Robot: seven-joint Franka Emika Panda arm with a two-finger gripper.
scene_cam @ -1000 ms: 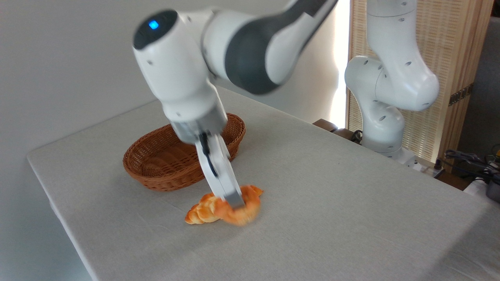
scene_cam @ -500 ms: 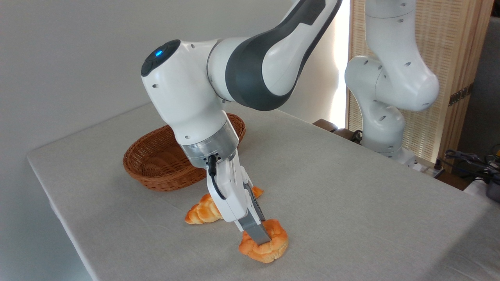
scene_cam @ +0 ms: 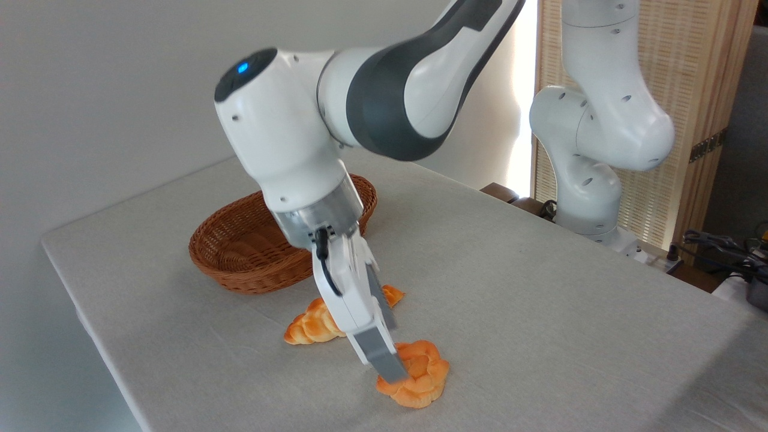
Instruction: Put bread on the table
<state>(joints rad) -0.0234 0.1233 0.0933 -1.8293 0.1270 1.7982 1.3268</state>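
So your bread (scene_cam: pixel 420 375) is sitting down on the counter (scene_cam: pixel 540 300) now, near the front edge, that little orange-brown knotted bun with the swirly top. It's flat on the grey cloth, right way up as far as the twists show.

Your gripper (scene_cam: pixel 390 369) is right at it, angled down from the upper left. The grey fingertip (scene_cam: pixel 381 360) nearest the camera overlaps the left side of the bun, but the fingers are spread, not pinching the bun. Can't tell for sure if it's touching, it just sits in front of the bun's left edge from this angle.

Just behind the gripper there's the longer braided loaf (scene_cam: pixel 315 324), golden with pointy ends, also lying on the counter. The gripper body cuts across its middle so you only see the left part and a bit of the right tip. It's near the bun but not touching it.

Further back and left is the brown wicker basket (scene_cam: pixel 240 246), well apart from the bun, partly hidden by the arm's wrist (scene_cam: pixel 288 138).
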